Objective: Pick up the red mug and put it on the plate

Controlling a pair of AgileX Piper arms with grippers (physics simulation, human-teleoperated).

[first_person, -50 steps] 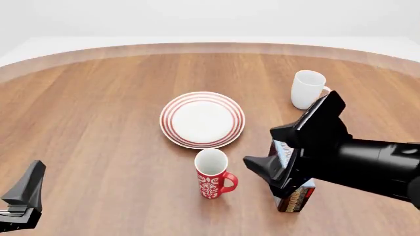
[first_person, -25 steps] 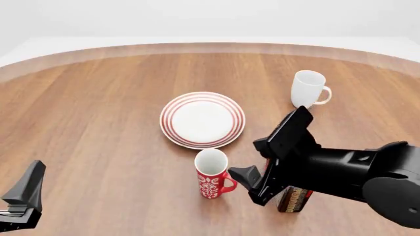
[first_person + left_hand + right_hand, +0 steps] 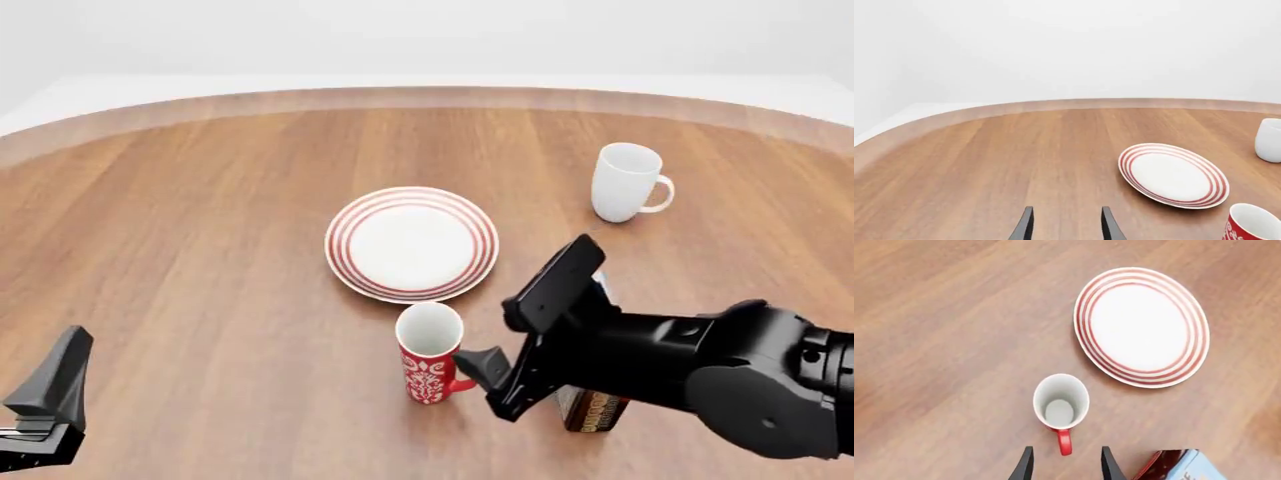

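Observation:
The red mug (image 3: 429, 354) stands upright on the table just in front of the plate (image 3: 411, 243), its handle toward the right. My right gripper (image 3: 482, 374) hovers open beside and above that handle. In the right wrist view the red mug (image 3: 1061, 403) is seen from above, and its handle lies between the spread fingers of the right gripper (image 3: 1065, 450), untouched. The plate (image 3: 1142, 326) holds nothing. At the near left, far from the mug, the left gripper (image 3: 47, 402) is open; the left wrist view shows this gripper (image 3: 1066, 212), the plate (image 3: 1173, 175) and the red mug (image 3: 1253, 225).
A plain white mug (image 3: 627, 181) stands at the back right, also seen as the white mug (image 3: 1269, 140). A dark red and blue box (image 3: 594, 408) stands under the right arm, close to the red mug's right; it shows as the box (image 3: 1181, 466).
The right arm has moved left and down toward the red mug, bringing its fingers over the handle and covering more of the box. The left arm and the mug have not moved.

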